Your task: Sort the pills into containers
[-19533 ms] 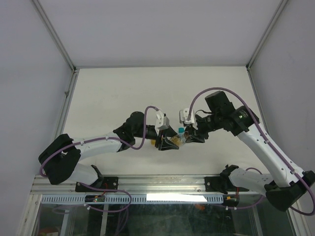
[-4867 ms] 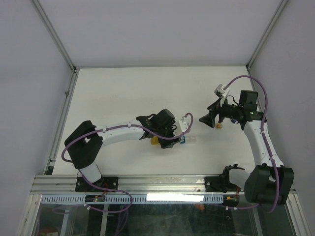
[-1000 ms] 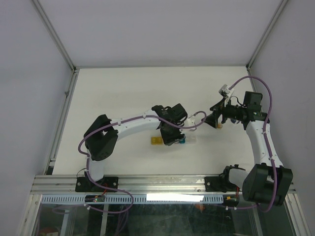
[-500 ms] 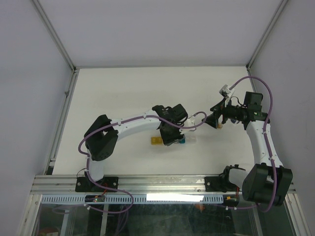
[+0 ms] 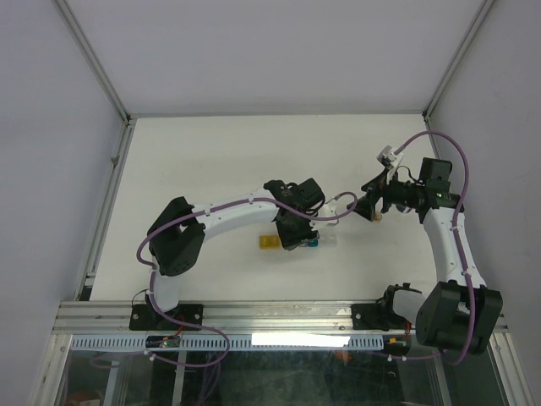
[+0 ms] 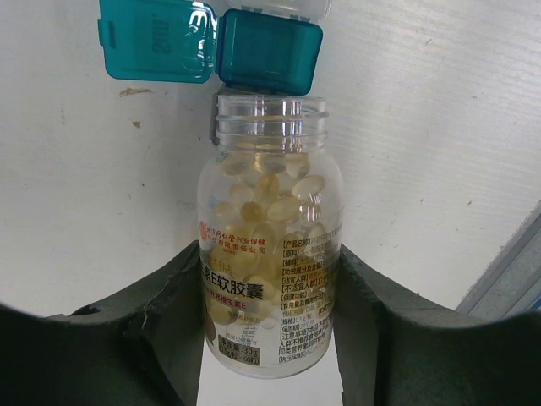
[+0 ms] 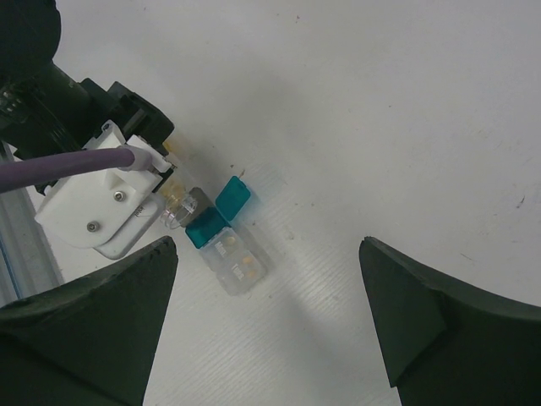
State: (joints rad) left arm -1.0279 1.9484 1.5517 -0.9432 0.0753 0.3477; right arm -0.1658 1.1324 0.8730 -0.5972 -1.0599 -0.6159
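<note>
— Gripping anything with the left gripper point(image 6: 269, 283)?

— Yes. Closed narrow on a clear bottle point(image 6: 269, 245) of pale yellow capsules point(image 6: 270, 199), pinched at the label from both sides. Held with its uncapped mouth right up against the teal container point(image 6: 269, 51); touching or just short of it, cannot tell.

— And where to find that teal container?

— Down on the white table point(image 5: 211, 161), with its lid point(image 6: 156, 38) flipped open to one side. Joined in a row with a clear container point(image 7: 237, 264) holding orange pills point(image 7: 248, 269).

— Any other container in sight?

— A yellow container point(image 5: 268, 243), lying just beside the left gripper, on the side away from the teal one.

— And the right gripper point(image 7: 268, 245)?

— Spread wide, gripping nothing. Hovers above the table, off to the right of the containers and apart from them.
</note>
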